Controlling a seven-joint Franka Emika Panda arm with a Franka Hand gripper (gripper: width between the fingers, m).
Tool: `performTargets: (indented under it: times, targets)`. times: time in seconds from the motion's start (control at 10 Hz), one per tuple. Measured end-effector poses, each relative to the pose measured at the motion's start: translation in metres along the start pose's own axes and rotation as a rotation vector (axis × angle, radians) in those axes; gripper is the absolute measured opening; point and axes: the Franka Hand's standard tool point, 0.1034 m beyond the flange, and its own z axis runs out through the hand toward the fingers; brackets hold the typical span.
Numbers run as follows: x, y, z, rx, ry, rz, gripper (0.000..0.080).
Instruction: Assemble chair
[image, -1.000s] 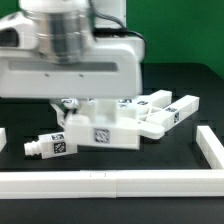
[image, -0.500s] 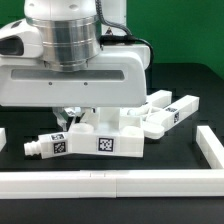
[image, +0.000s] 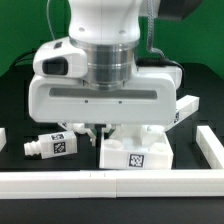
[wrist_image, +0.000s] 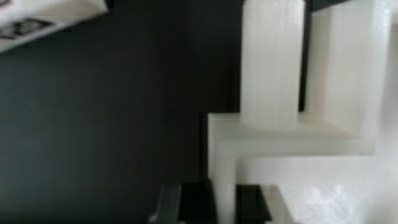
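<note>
A chunky white chair part with a square tag on its front lies close to the front rail. My gripper reaches down at that part's left end, and my hand hides most of it. In the wrist view the gripper is shut on a thin white wall of the chair part, with one dark finger on each side. A loose tagged leg lies on the black mat to the exterior view's left. The tagged leg in the wrist view is another one, farther back.
A long white rail runs along the front, and a side rail stands at the exterior view's right. Another white chair piece sticks out behind my hand on the right. A small white block sits at the left edge.
My arm has swung toward the exterior view's right, and the held chair part has moved with it, right and nearer the front rail. The loose leg has stayed put.
</note>
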Motion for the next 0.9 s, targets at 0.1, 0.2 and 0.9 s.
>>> performTargets:
  times: [0.1, 0.2, 0.9]
  targets:
    - [0.001, -0.008, 0.006, -0.003, -0.035, 0.008, 0.0028]
    - [0.001, -0.015, 0.008, -0.005, -0.068, 0.008, 0.0028]
    - [0.0, -0.053, 0.008, -0.015, -0.271, -0.005, 0.0029]
